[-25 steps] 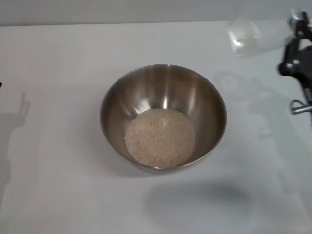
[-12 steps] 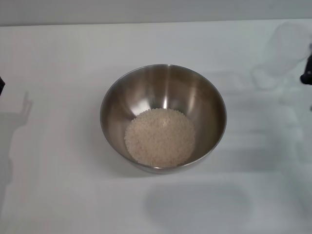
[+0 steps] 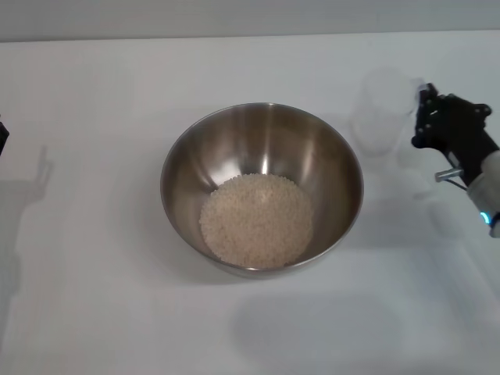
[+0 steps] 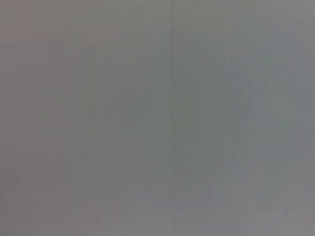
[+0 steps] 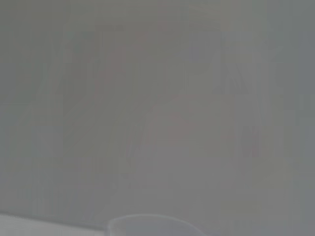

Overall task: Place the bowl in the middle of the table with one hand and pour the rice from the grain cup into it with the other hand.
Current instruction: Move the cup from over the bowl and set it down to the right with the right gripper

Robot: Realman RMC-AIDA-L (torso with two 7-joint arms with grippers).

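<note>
The stainless-steel bowl (image 3: 262,137) stands in the middle of the white table (image 3: 94,305). A round mass of off-white rice (image 3: 256,220) lies in its bottom. The clear grain cup (image 3: 383,109) is upright and looks empty, to the right of the bowl and a little behind it, low over the table. My right gripper (image 3: 419,117) is at the cup's right side and holds it by the handle. A pale curved rim, likely the cup (image 5: 152,223), shows in the right wrist view. Of my left arm only a dark sliver (image 3: 1,134) shows at the left edge.
The table's far edge (image 3: 234,37) runs along the top of the head view. The left wrist view shows only flat grey.
My right gripper has swung the grain cup from tipped on its side, high at the far right, down and leftward until it is upright beside the bowl. The bowl and rice have not moved.
</note>
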